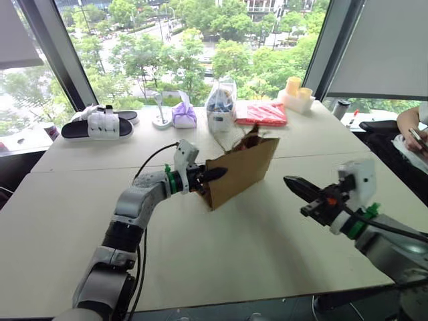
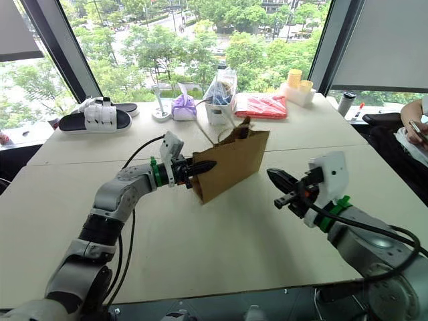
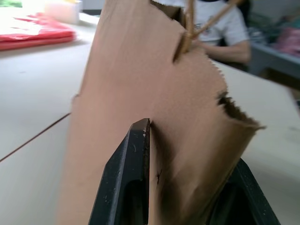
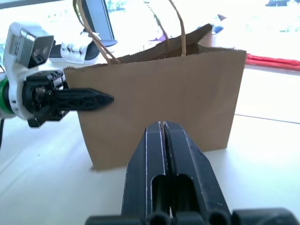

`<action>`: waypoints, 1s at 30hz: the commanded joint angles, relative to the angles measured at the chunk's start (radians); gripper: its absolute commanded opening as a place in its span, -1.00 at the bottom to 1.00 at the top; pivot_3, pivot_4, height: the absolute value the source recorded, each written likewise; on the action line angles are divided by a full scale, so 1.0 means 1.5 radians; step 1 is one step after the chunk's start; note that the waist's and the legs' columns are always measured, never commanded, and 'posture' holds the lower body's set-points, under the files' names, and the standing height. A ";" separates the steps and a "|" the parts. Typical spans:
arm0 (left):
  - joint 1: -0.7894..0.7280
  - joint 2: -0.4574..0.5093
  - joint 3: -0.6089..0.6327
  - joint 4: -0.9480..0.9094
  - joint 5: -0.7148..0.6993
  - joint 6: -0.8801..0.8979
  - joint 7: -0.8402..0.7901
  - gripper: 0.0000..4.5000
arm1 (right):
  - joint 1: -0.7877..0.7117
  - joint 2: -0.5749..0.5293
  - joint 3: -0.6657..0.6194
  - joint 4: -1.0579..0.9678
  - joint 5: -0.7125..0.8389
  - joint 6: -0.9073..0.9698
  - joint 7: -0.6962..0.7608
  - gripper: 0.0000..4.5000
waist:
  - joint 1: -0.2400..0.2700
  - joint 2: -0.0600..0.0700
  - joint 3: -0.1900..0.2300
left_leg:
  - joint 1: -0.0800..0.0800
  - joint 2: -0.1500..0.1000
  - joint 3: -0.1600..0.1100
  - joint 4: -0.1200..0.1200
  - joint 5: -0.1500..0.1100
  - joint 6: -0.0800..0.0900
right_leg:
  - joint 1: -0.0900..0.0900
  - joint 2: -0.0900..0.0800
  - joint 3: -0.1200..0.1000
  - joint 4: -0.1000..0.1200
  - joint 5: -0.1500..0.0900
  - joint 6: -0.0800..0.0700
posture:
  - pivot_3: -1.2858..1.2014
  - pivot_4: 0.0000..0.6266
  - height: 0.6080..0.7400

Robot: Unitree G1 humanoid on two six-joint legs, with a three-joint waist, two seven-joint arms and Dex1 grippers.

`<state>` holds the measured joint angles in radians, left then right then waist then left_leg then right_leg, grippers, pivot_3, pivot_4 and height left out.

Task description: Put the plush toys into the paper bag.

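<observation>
Desk (image 1: pixel 80 200): pale surface; the clutter sits along the far edge by the window, the near half is bare apart from the arms.
Paper bag (image 1: pixel 239 170): brown kraft, upright at mid-desk, mouth up, twine handles standing; top edge looks torn on one side in the left wrist view.
Left pincer (image 1: pixel 212 175): clamped on the bag's left side wall, one finger (image 3: pixel 129 178) outside the paper and the other behind the fold; looks to be steadying the bag.
Right pincer (image 1: pixel 299 188): fingers pressed together, nothing in them; hangs right of the bag, near but apart from it, tips aimed at its broad face.
Far-edge items: black-and-white slippers (image 1: pixel 97 124) at left, purple tied pouch (image 1: pixel 184 115), clear plastic bag (image 1: pixel 221 105), red packet (image 1: pixel 262 113), yellow cups (image 1: pixel 298 89).
Plush toys: none on the open desk; the bag's inside is hidden, so cannot tell whether they are in it.
Progress, as judged: likely late, toys probably bagged, unconfirmed; a look into the mouth would settle it.
</observation>
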<state>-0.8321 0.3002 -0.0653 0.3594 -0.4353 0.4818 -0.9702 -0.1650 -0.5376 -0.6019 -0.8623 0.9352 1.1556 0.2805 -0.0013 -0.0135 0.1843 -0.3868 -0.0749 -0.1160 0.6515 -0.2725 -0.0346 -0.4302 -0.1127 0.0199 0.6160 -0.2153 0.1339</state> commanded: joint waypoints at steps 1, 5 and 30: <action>-0.096 0.013 0.020 0.119 -0.022 -0.047 -0.146 -0.44 | 0.038 -0.047 -0.082 -0.020 0.060 -0.002 -0.019 -1.00 | 0.003 0.000 0.000 | 0.000 0.000 0.000 0.000 0.000 0.000 | 0.000 0.000 0.000 0.000 0.000 0.000 | 0.03 -0.52 1.00; -0.217 -0.011 0.018 0.340 0.006 -0.113 -0.273 -0.44 | 0.079 -0.075 -0.122 -0.057 0.144 -0.016 -0.100 -1.00 | 0.005 0.000 0.000 | 0.000 0.000 0.000 0.001 0.000 0.001 | 0.000 0.000 0.000 0.000 0.000 0.000 | 0.03 -0.52 1.00; -0.304 -0.017 0.090 0.575 0.102 -0.184 -0.351 -0.99 | 0.235 -0.290 -0.116 -0.022 0.343 -0.214 -0.271 -1.00 | 0.009 -0.002 0.001 | -0.002 0.000 0.000 0.006 -0.002 0.004 | 0.002 0.000 -0.001 0.000 0.001 0.002 | 0.03 -0.52 1.00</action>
<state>-1.2574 0.2690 0.0437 1.2354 -0.2765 0.2089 -1.4784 0.1934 -0.9557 -0.7736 -0.8943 1.4414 0.8639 -0.1303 0.0119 -0.0161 0.1856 -0.3894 -0.0750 -0.1157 0.6616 -0.2765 -0.0273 -0.4273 -0.1128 0.0190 0.6158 -0.2143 0.1367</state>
